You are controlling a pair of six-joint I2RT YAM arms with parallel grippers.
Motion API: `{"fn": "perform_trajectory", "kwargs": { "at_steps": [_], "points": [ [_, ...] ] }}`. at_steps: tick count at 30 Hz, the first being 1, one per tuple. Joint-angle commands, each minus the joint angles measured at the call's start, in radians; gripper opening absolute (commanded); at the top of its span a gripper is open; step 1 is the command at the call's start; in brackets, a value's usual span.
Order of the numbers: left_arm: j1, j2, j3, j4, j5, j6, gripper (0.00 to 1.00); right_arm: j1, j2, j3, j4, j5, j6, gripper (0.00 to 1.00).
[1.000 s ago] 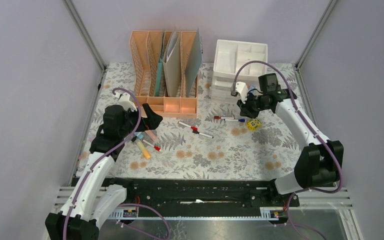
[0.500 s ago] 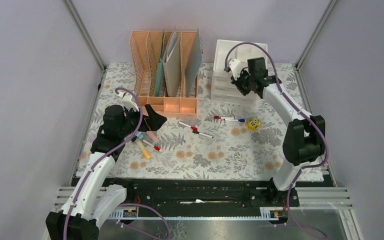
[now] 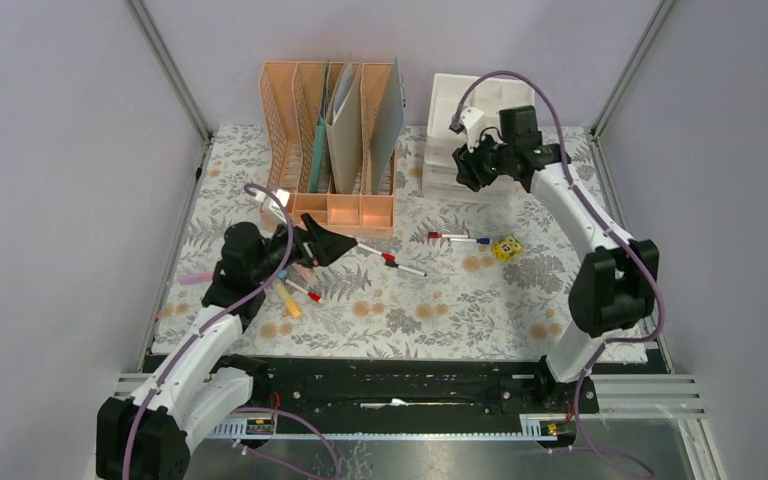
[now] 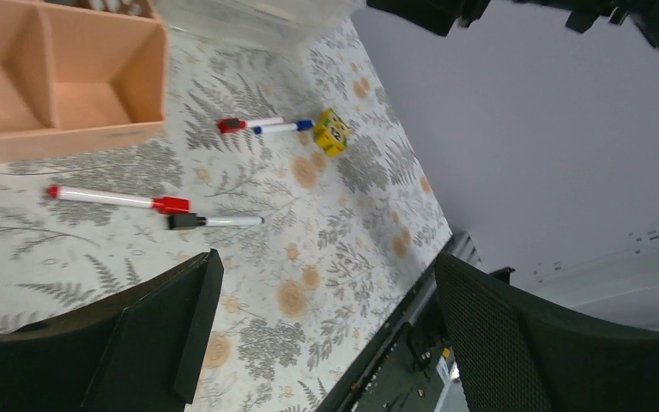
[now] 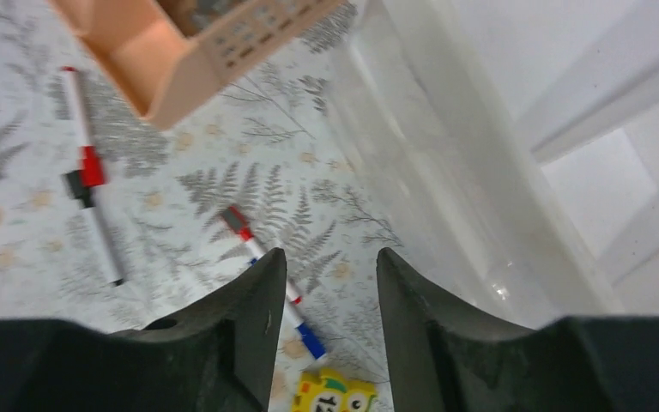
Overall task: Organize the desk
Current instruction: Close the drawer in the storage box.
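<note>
Two grippers hang over the desk (image 3: 440,310), a wide flat tabletop under pale cloth printed with grey fern leaves and orange flowers. It stretches forward from the peach slotted plastic file rack (image 3: 280,130) standing at its back edge. Grey and teal card folders (image 3: 345,125) stand upright in the rack's slots.

The left gripper (image 3: 325,243) hovers just in front of the rack's low front tray, its black fingers (image 4: 154,343) spread wide apart with nothing between them. The right gripper (image 3: 468,165) hangs over the white plastic drawer unit (image 3: 440,110), which stands just right of the rack. Its fingers (image 5: 240,343) stand a little apart, and cloth, pens and a yellow cube show through the gap.

In front of the rack's tray lie a white marker with a red cap (image 3: 380,253) and, close by its capped end, a thinner white pen with a black cap (image 3: 412,269). Further right of the rack, in front of the drawer unit, a red-capped pen (image 3: 442,236) and a blue-capped pen (image 3: 477,240) lie in line. A small yellow cube with a printed face (image 3: 506,248) sits just beside the blue one. In front of the rack's left end lies a loose cluster of pens, among them a yellow highlighter (image 3: 287,300).
</note>
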Motion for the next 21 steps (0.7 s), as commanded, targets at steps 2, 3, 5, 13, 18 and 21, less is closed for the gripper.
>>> {"fn": "perform_trajectory", "kwargs": {
  "at_steps": [2, 3, 5, 13, 18, 21],
  "points": [
    [-0.113, 0.049, -0.009, 0.223, -0.070, -0.081, 0.99, -0.058, -0.151, 0.040, -0.040, -0.244, 0.124, 0.54],
    [-0.136, 0.058, -0.009, 0.235, -0.095, -0.084, 0.99, -0.077, -0.146, 0.059, -0.040, -0.259, 0.148, 0.54],
    [-0.194, 0.084, -0.008, 0.256, -0.140, -0.090, 0.99, -0.106, -0.127, 0.104, -0.040, -0.261, 0.182, 0.55],
    [-0.349, 0.290, 0.050, 0.431, -0.261, -0.157, 0.99, -0.185, -0.078, 0.164, 0.035, -0.275, 0.357, 0.61],
    [-0.401, 0.445, 0.132, 0.459, -0.290, -0.145, 0.99, -0.186, -0.075, 0.150, 0.089, -0.178, 0.435, 0.61],
    [-0.420, 0.516, 0.169, 0.479, -0.304, -0.141, 0.99, -0.190, -0.096, 0.129, 0.115, -0.088, 0.437, 0.62]
  ]
}}
